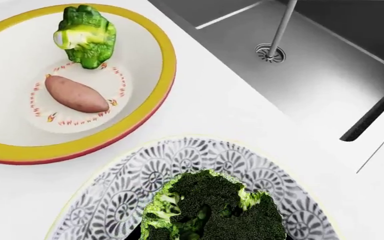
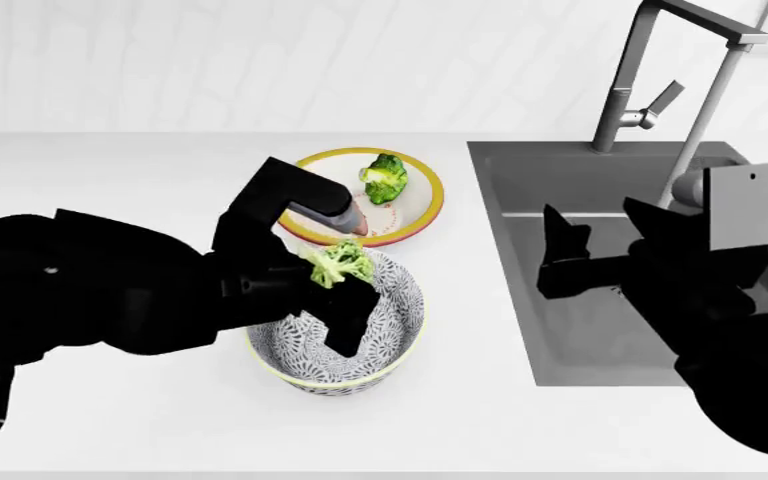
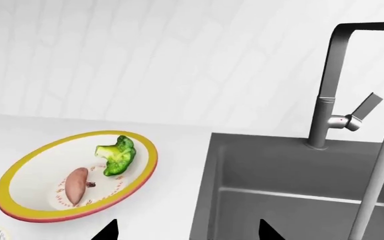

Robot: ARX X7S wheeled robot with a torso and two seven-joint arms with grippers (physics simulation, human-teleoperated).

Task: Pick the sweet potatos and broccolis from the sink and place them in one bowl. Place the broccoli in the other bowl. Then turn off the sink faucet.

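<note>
green broccoli floret (image 2: 339,262) held in left gripper (image 2: 337,272), over near grey patterned bowl (image 2: 398,330). far yellow-rimmed bowl (image 2: 424,205) already holds sweet potato (image 1: 76,93) and broccoli. lower to centre before release. right gripper (image 2: 598,240) wide, empty, above steel sink (image 2: 518,300); faucet lever (image 2: 660,102) pending.

The counter (image 2: 131,190) is smooth, white and very bright. Behind it stands a white wall (image 2: 291,60) with faint lines like tiles. The light is soft and even, and the shadows are pale.
</note>
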